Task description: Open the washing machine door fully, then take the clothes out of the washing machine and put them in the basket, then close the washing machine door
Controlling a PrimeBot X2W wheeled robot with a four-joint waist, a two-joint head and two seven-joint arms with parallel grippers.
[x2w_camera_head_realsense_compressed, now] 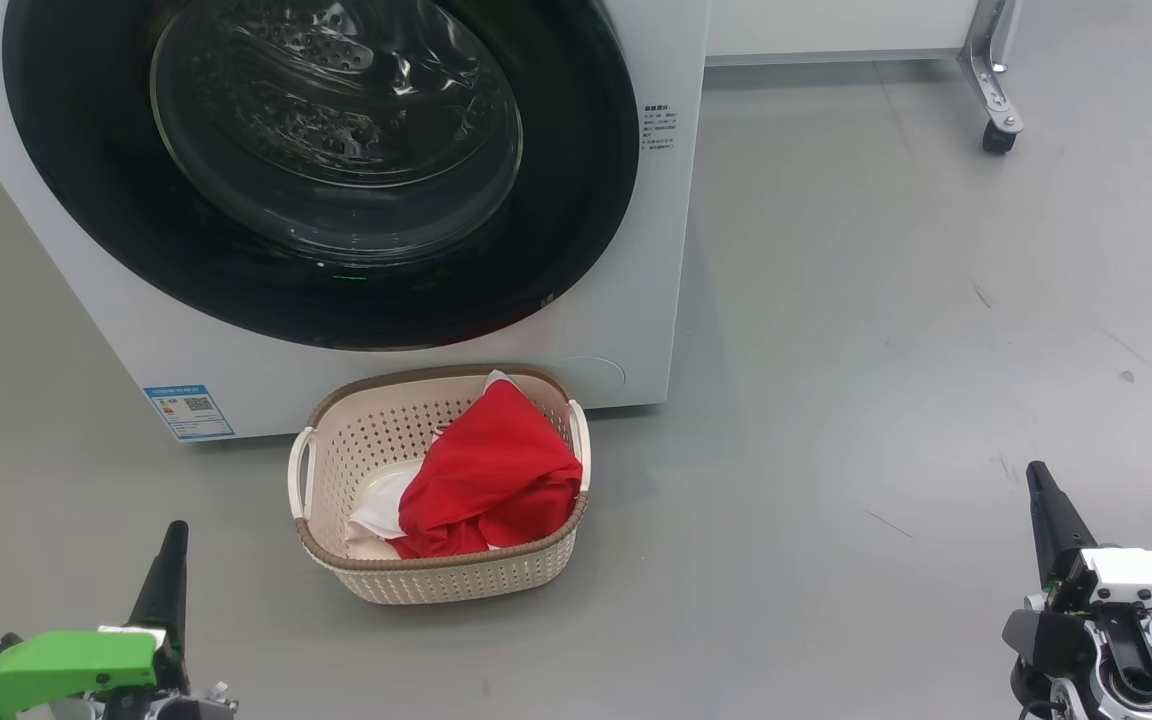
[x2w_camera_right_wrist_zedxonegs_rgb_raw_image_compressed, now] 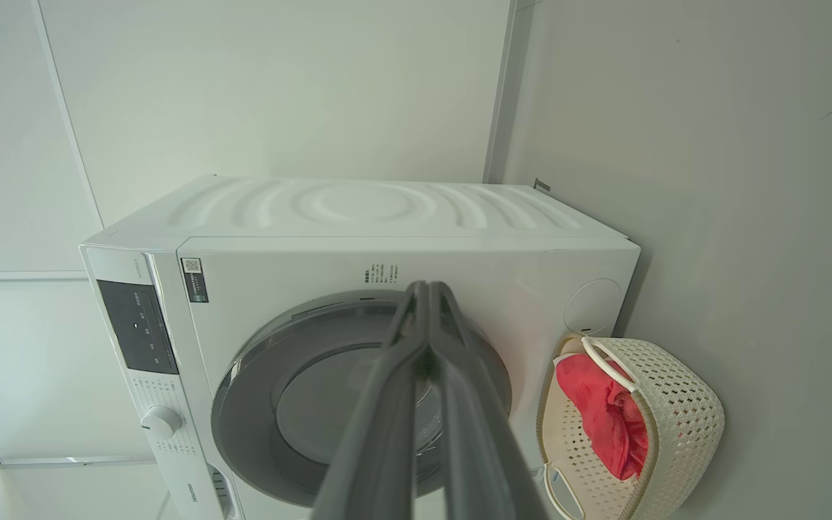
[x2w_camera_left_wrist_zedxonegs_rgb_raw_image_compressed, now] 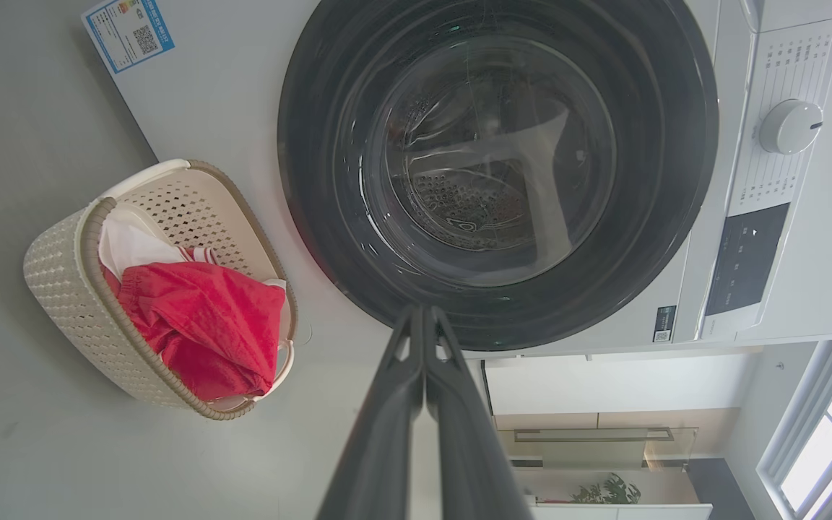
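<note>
Both grippers sat low at the head view's near edge, well apart, fingers pointing toward the machine. Left gripper [x2w_camera_head_realsense_compressed: 173, 540] had its fingers pressed together, holding nothing; right gripper [x2w_camera_head_realsense_compressed: 1040, 488] likewise closed and empty. Basket [x2w_camera_head_realsense_compressed: 436, 585] stood upright on the grey floor [x2w_camera_head_realsense_compressed: 886, 350] between them and further ahead, just beside the washing machine [x2w_camera_head_realsense_compressed: 86, 300] front, below the door. Its long axis ran left-right, parallel to the machine front, with a handle at each end. Clothes [x2w_camera_head_realsense_compressed: 496, 480] lay inside the basket, red bulk toward the right end, white parts toward the left. Washing machine door [x2w_camera_head_realsense_compressed: 576, 200] was shut flush, glass facing the robot. Blue sticker [x2w_camera_head_realsense_compressed: 189, 410] sat at the machine's lower left.
</note>
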